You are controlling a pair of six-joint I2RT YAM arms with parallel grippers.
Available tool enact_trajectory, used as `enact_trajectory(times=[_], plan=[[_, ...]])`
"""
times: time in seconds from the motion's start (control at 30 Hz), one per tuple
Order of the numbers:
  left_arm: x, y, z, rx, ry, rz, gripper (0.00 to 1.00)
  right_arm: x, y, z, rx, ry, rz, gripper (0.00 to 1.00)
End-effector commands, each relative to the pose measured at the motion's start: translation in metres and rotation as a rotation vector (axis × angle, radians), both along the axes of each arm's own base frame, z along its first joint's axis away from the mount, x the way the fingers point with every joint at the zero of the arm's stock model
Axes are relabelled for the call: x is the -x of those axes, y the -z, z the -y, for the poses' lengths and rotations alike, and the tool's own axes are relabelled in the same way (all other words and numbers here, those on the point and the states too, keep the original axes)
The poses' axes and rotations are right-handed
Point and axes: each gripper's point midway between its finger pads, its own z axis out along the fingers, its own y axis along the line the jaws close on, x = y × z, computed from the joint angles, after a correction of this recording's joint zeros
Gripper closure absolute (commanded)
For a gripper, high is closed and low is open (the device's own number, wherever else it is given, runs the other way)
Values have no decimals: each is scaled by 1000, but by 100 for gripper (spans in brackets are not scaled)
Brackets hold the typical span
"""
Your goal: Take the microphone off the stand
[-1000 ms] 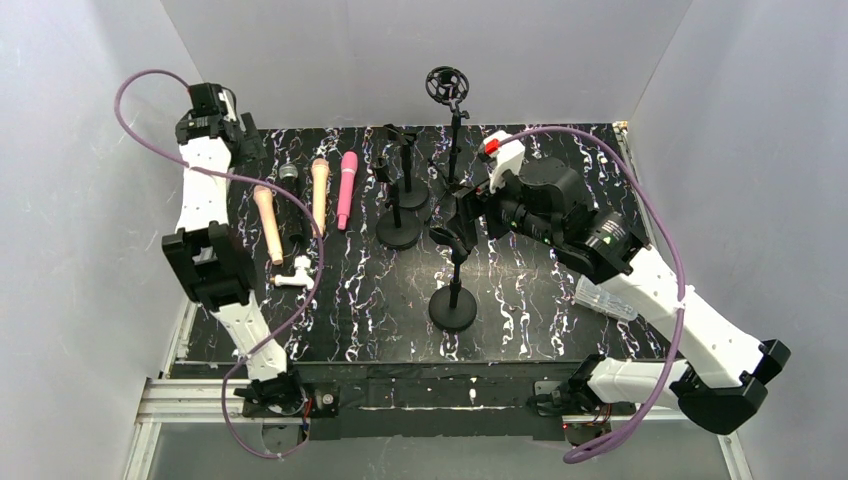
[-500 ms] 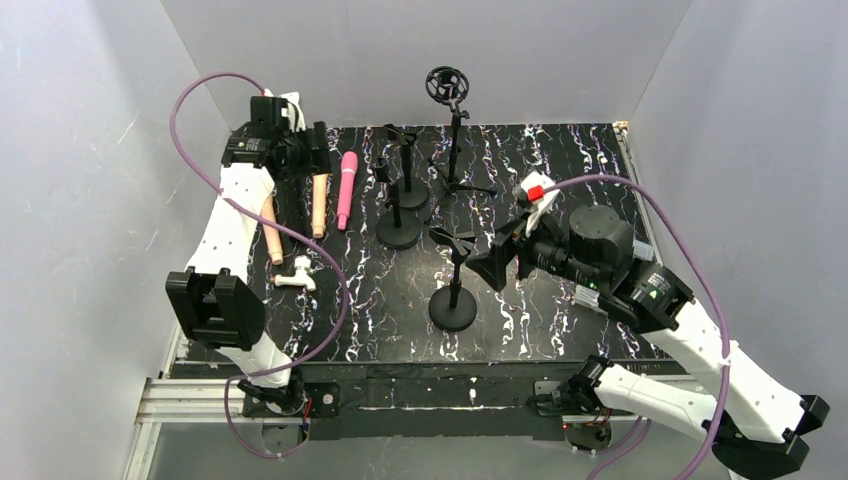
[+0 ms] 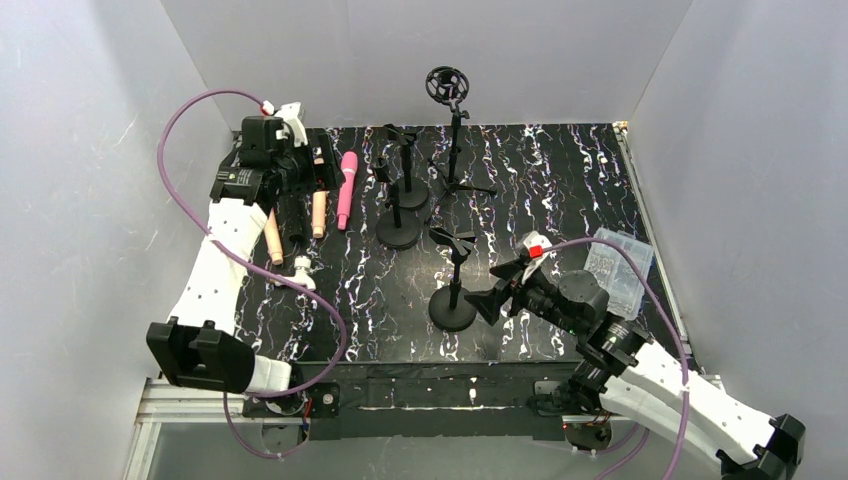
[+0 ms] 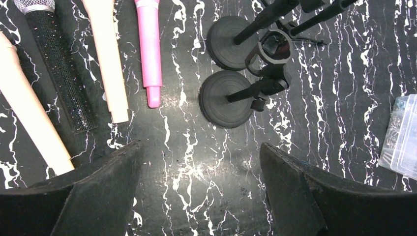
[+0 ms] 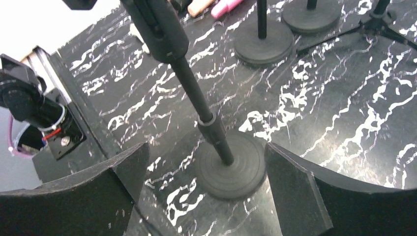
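Note:
Several microphones lie flat at the back left of the table: a pink one [image 3: 346, 190] [image 4: 150, 49], a beige one [image 3: 320, 205] [image 4: 105, 59], a black glittery one [image 4: 59, 69] and another beige one [image 3: 272, 238] [image 4: 27, 118]. My left gripper [image 3: 298, 195] [image 4: 199, 147] hovers open over them, with only bare tabletop between its fingers. The near stand [image 3: 452, 308] [image 5: 231, 164] is upright and its clip [image 3: 455, 243] holds nothing. My right gripper [image 3: 488, 302] [image 5: 206, 147] is well above the table and open just right of that stand's base. It touches nothing.
Two more round-base stands [image 3: 398, 232] [image 4: 227, 98] with bare clips rise behind the near one. A tripod stand with a ring mount [image 3: 445, 85] is at the back. A clear plastic box [image 3: 618, 270] [image 4: 401, 137] lies at the right. A small white part [image 3: 300, 268] sits near the microphones.
My left gripper swung right from the table's back left corner to over the lying microphones. My right arm pulled back toward the near edge and came down beside the near stand, uncovering the box.

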Motion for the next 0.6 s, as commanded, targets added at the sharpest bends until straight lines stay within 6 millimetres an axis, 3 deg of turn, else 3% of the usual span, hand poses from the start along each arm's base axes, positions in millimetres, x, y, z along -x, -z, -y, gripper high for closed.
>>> enact_trajectory(times=[0.0, 0.13, 0.4, 0.57], plan=[[14, -5, 6, 30, 29, 16, 14, -19, -70, -16, -236, 22, 206, 6], [20, -8, 7, 35, 39, 24, 14, -28, -74, -33, -226, -13, 244, 11], [28, -8, 14, 73, 62, 24, 14, -38, -62, -54, -199, -52, 241, 22], [30, -10, 18, 102, 76, 27, 14, -45, -64, -62, -191, -54, 239, 41]])
